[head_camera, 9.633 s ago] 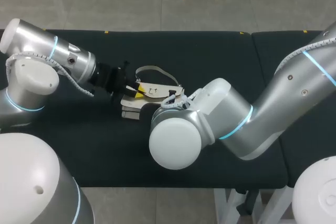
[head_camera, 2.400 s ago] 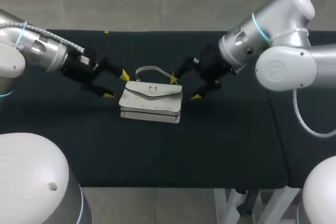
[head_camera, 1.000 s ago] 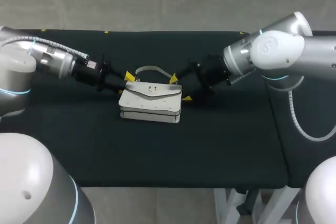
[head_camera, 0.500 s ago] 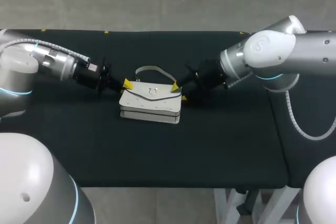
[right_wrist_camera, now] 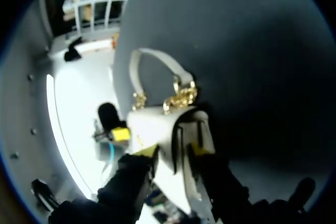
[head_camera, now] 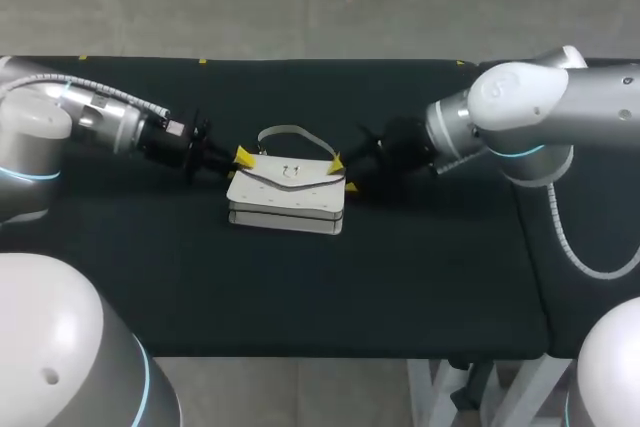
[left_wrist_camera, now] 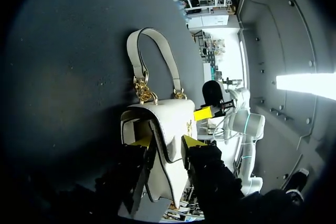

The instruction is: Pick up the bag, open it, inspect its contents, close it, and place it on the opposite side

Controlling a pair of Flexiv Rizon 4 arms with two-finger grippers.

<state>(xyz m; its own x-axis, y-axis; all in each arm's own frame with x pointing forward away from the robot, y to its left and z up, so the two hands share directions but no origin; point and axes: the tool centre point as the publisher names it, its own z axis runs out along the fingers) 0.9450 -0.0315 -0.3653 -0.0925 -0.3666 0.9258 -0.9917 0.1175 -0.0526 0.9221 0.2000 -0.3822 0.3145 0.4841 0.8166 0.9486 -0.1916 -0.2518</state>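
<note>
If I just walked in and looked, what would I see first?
A little white handbag with a curved handle, lying in the middle of the dark table. Then the big silver left arm and right arm, coming in from either side. The left gripper and right gripper, with bright yellow tips, each pinch one end of the handbag.

Soft overhead light brightens the white flap handbag (head_camera: 288,197) against the dark matte worktop (head_camera: 300,277); glare floods the right wrist view.
</note>
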